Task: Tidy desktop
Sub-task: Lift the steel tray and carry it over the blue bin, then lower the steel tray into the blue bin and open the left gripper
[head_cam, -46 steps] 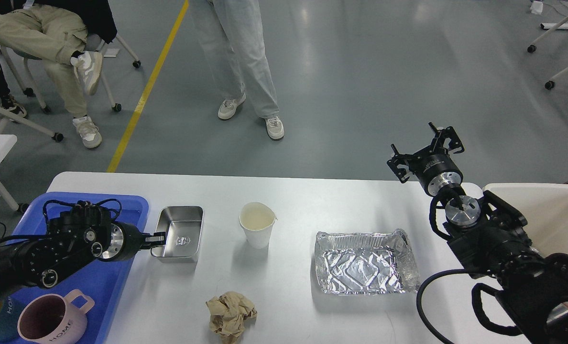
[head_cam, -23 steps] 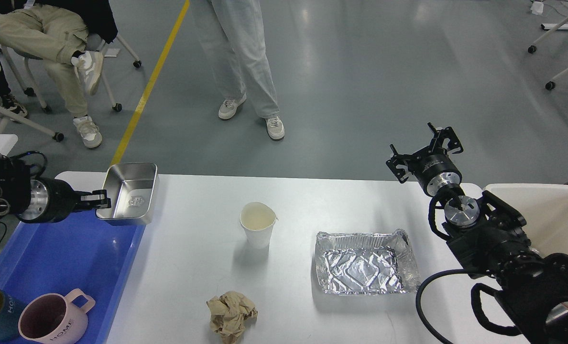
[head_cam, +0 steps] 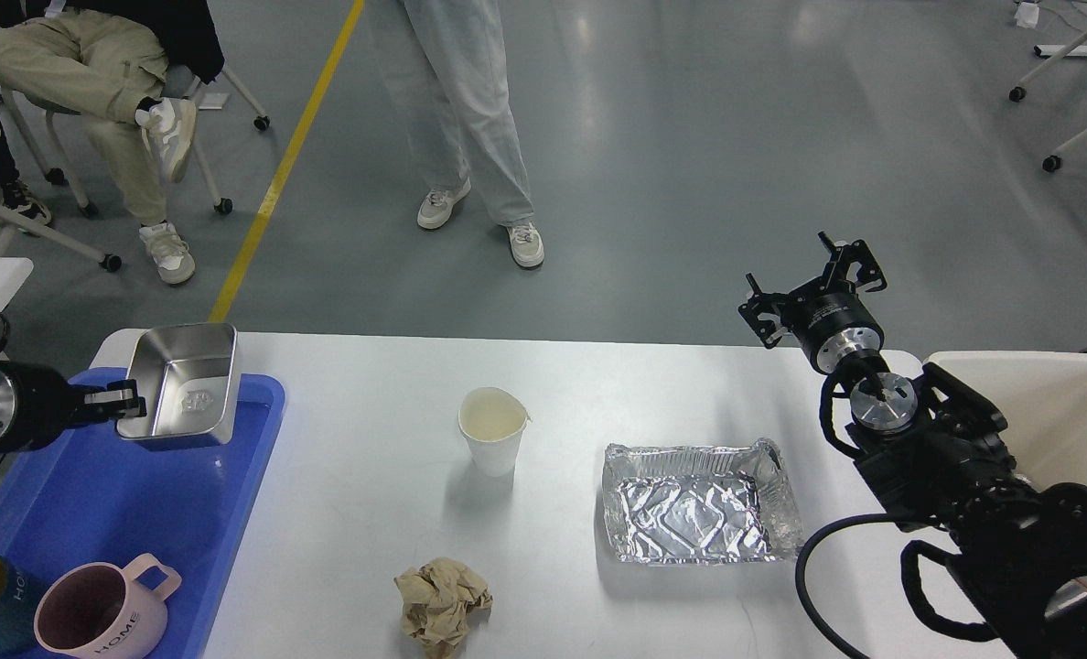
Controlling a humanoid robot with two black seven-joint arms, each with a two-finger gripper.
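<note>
The white bench (head_cam: 580, 394) is filling the lower view, bearing a paper cup (head_cam: 492, 441), a foil tray (head_cam: 695, 503) and a crumpled paper wad (head_cam: 441, 604). A steel tin (head_cam: 182, 384) is being held above the blue tray (head_cam: 123, 513) by the left gripper (head_cam: 123, 401), jaws pinching its rim. The right gripper (head_cam: 813, 288) is being held above the bench's far right corner, jaws spread.

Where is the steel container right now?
In the head view, the steel container is at far left, gripped by the left gripper above the far end of the blue tray, left of the paper cup.
</note>
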